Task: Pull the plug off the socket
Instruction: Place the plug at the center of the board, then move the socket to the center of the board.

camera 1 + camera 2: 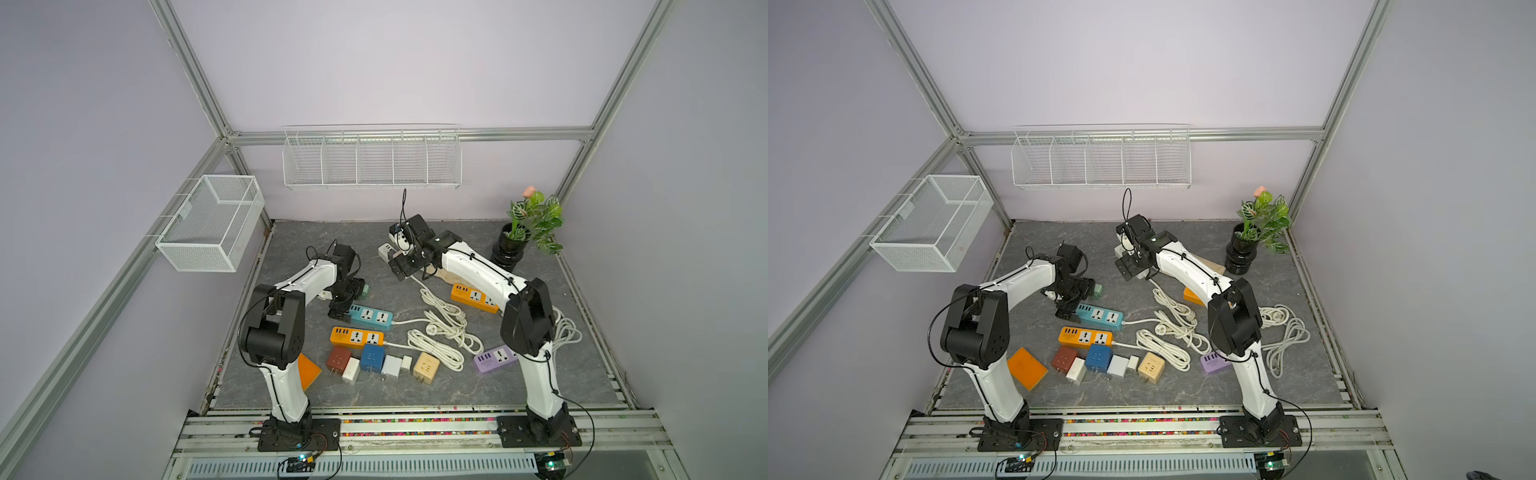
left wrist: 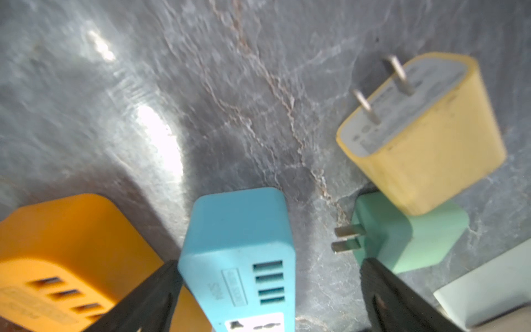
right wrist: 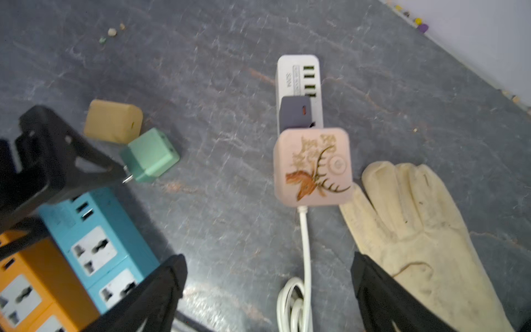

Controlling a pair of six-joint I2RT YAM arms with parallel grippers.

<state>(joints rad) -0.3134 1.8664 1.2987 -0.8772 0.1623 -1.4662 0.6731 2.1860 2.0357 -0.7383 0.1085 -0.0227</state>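
Observation:
A white socket strip (image 3: 298, 77) lies at the back of the table, also visible in a top view (image 1: 384, 250). Two plugs sit in it: a dark grey plug (image 3: 296, 113) and a pink plug with a deer picture (image 3: 313, 166). My right gripper (image 3: 267, 258) hovers open above the strip's white cord (image 3: 306, 247), holding nothing. My left gripper (image 2: 270, 261) is open over the end of a blue socket strip (image 2: 241, 244), whose sockets are bare. A green plug (image 2: 411, 238) lies loose on the table beside one left finger, and a yellow plug (image 2: 425, 138) rests against it.
A cream glove (image 3: 425, 230) lies beside the pink plug. An orange strip (image 1: 357, 336) lies in front of the blue one, with another orange strip (image 1: 473, 297) and a purple strip (image 1: 494, 358) on the right. Coiled white cords (image 1: 444, 328), a row of loose adapters (image 1: 382, 363) and a potted plant (image 1: 513, 247) stand around.

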